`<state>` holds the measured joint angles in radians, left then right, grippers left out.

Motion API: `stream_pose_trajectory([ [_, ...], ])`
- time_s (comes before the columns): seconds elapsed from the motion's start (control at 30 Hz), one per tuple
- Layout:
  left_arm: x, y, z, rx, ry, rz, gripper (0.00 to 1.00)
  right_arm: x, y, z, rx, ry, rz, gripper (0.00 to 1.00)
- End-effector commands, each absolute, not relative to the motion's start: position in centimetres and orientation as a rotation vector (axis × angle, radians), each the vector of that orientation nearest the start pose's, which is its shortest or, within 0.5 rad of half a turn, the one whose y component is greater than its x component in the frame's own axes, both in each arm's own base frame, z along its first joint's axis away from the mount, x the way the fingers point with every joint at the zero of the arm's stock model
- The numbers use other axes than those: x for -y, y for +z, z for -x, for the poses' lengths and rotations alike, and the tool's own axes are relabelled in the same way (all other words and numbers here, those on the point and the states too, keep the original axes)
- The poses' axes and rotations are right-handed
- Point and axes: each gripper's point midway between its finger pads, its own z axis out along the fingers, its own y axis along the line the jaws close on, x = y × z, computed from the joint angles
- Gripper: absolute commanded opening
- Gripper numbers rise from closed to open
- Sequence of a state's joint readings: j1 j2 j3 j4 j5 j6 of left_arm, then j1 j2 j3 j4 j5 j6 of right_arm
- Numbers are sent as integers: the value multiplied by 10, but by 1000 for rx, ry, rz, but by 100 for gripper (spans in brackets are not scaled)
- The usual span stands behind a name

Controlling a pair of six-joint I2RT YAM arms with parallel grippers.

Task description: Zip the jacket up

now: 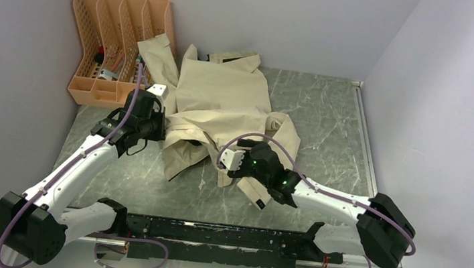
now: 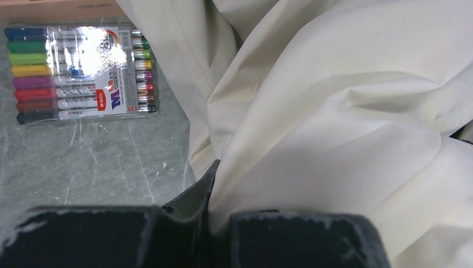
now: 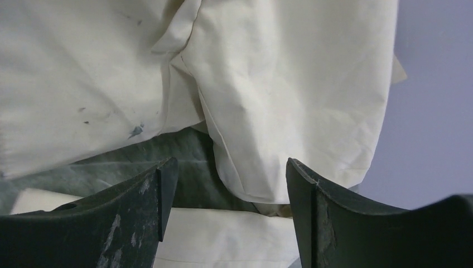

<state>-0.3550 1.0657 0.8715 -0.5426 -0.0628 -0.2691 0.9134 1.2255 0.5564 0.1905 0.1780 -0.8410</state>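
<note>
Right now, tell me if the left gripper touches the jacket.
Touching. The left wrist view shows the left gripper shut on a fold of the jacket.

The jacket (image 1: 225,99) is running off the edges of both wrist views, and its sleeve (image 1: 157,54) is covering the rack's (image 1: 88,29) right end.

Overhead rear view, wrists close on jacket (image 1: 225,99)

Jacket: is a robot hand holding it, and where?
Yes. The left gripper pinches a fold of the jacket at its edge on that arm's side. The right gripper is open, holding nothing.
</note>
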Motion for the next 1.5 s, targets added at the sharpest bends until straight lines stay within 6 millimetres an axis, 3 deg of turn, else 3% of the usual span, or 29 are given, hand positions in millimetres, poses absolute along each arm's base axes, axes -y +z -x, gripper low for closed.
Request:
stream_pose_trajectory([
  [0.0, 105, 167, -287, -2281, -265, -61, 8, -246, 129, -291, -1316, -310, 1528, 74],
  [0.33, 108, 164, -286, -2287, -281, -73, 8, -256, 122, -314, -1294, -360, 1402, 74],
  [0.5, 110, 163, -285, -2292, -292, -83, 8, -264, 114, -322, -1332, -297, 1363, 67],
  [0.57, 111, 163, -285, -2291, -300, -89, 8, -265, 114, -324, -1346, -274, 1345, 54],
  [0.7, 115, 166, -285, -2279, -325, -108, 8, -268, 123, -326, -1360, -216, 1310, 4],
  [0.8, 118, 172, -285, -2258, -347, -121, 8, -267, 138, -326, -1353, -207, 1275, 0],
  [0.97, 126, 195, -290, -2214, -400, -127, 8, -265, 189, -321, -1352, -129, 1144, 0],
  [1.07, 133, 226, -293, -2164, -450, -126, 8, -261, 225, -317, -1367, -77, 1047, 0],
  [1.17, 145, 264, -294, -2092, -532, -167, 8, -258, 271, -314, -1374, -17, 949, 0],
  [1.33, 165, 350, -288, -1888, -665, -279, 8, -252, 346, -312, -1384, 44, 811, 0],
  [1.47, 173, 406, -283, -1764, -718, -336, 8, -248, 405, -310, -1358, 104, 693, 0],
])
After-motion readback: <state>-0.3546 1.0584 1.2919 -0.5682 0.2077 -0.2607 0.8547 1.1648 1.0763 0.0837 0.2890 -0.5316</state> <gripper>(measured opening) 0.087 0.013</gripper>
